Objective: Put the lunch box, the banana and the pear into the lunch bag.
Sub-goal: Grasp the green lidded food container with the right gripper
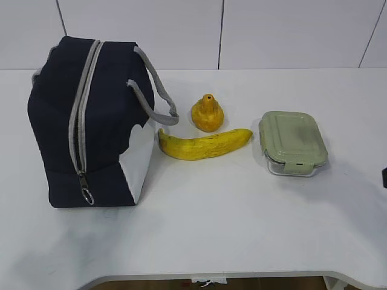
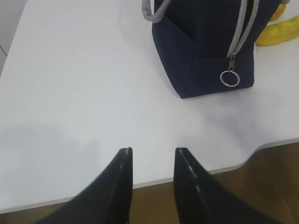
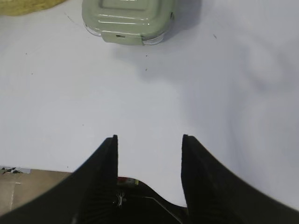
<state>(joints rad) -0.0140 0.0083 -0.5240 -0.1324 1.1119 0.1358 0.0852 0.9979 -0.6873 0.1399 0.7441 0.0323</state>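
The navy lunch bag (image 1: 91, 121) stands at the left of the white table, its grey zipper closed with the ring pull (image 1: 88, 196) at the bottom front. It also shows in the left wrist view (image 2: 205, 46). The orange-yellow pear (image 1: 207, 113) sits right of the bag, the banana (image 1: 204, 145) lies in front of it. The green-lidded lunch box (image 1: 292, 142) sits at the right and also shows in the right wrist view (image 3: 127, 19). My left gripper (image 2: 153, 151) is open and empty near the table's front edge. My right gripper (image 3: 149, 138) is open and empty, well short of the lunch box.
The table's front edge (image 1: 199, 277) has a curved cut-out. A small dark part of the right arm (image 1: 384, 177) shows at the right edge of the exterior view. A white wall stands behind the table.
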